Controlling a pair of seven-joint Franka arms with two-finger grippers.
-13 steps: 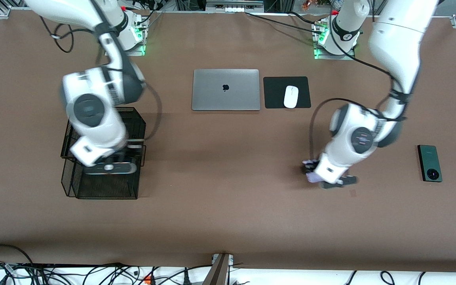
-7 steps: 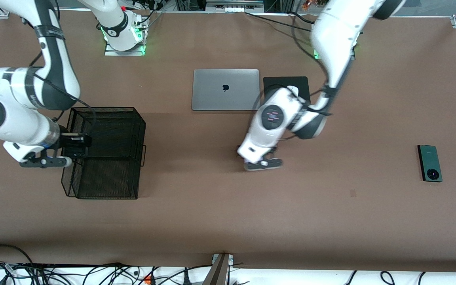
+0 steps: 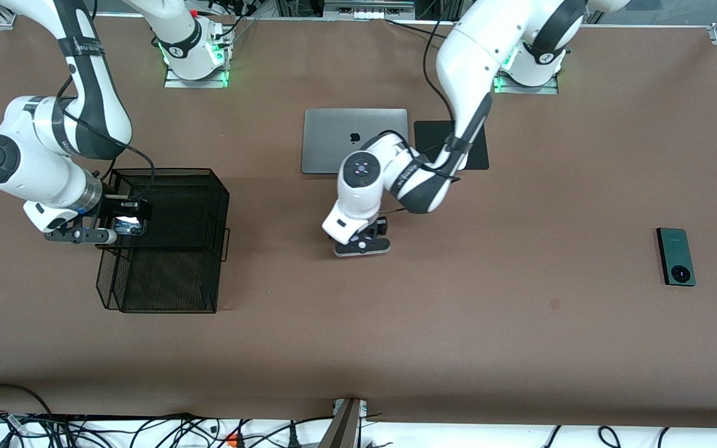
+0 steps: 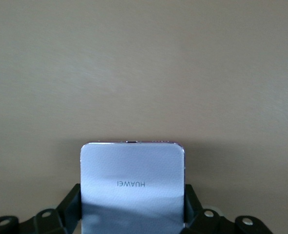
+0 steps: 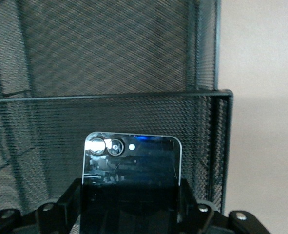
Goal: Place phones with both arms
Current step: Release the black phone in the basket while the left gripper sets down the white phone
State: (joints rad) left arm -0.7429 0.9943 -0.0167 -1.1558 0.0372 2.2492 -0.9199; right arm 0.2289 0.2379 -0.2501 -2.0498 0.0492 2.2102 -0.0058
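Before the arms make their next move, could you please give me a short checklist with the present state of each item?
1. Right gripper shut on the black phone: ok.
2. Black phone lined up at the mesh basket, over its edge toward the right arm's end: ok.
3. Left gripper holding the lilac phone: ok.
4. Lilac phone over bare table, not yet near the basket: not ok.
5. Green phone lying untouched toward the left arm's end: not ok.
6. Room inside the basket: ok.
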